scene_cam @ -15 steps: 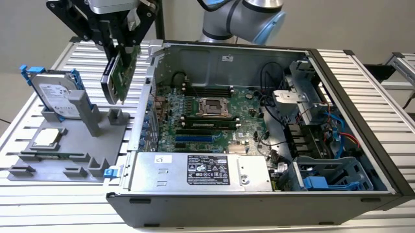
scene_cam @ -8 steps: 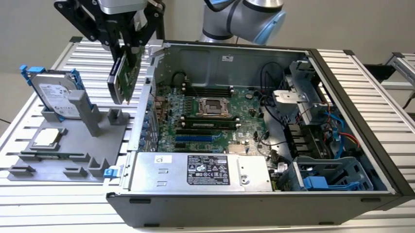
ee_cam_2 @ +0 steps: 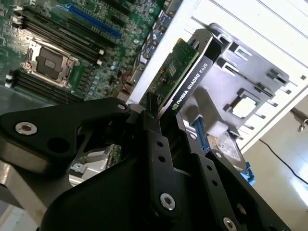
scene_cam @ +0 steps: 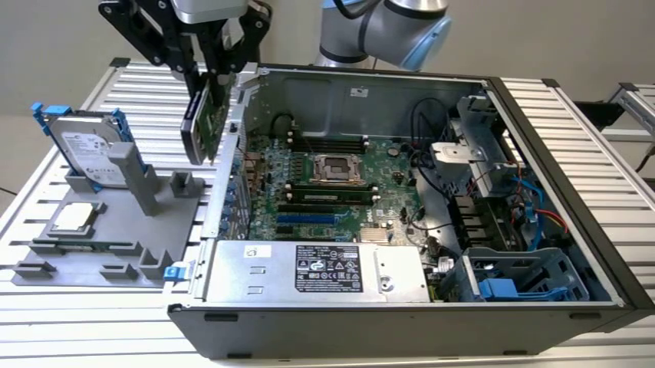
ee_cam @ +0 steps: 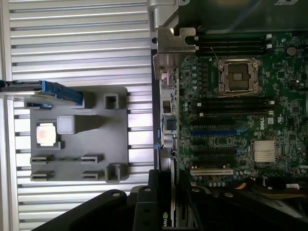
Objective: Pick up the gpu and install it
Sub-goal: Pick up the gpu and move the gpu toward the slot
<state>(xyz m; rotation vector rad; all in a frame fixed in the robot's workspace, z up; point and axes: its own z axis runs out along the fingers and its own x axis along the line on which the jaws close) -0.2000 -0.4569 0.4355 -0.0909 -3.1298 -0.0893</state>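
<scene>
Exterior view shows me the claw (scene_cam: 212, 70) clamped on the graphics card (scene_cam: 204, 123), which hangs in free air just beside the computer case (scene_cam: 223, 192) wall on the exterior view's left.

White letters run along the black edge of the gpu (ee_cam_2: 185, 79), just by the wall of the case (scene_cam: 553, 165) on the exterior view's left. Inside the case, the silver power box (scene_cam: 241, 268) has a big label (scene_cam: 327, 268) full of small print and marks. A little sticker (scene_cam: 358, 92) sits on the case's back wall. Outside the case, the hard drive (scene_cam: 90, 149) has a white printed face
</scene>
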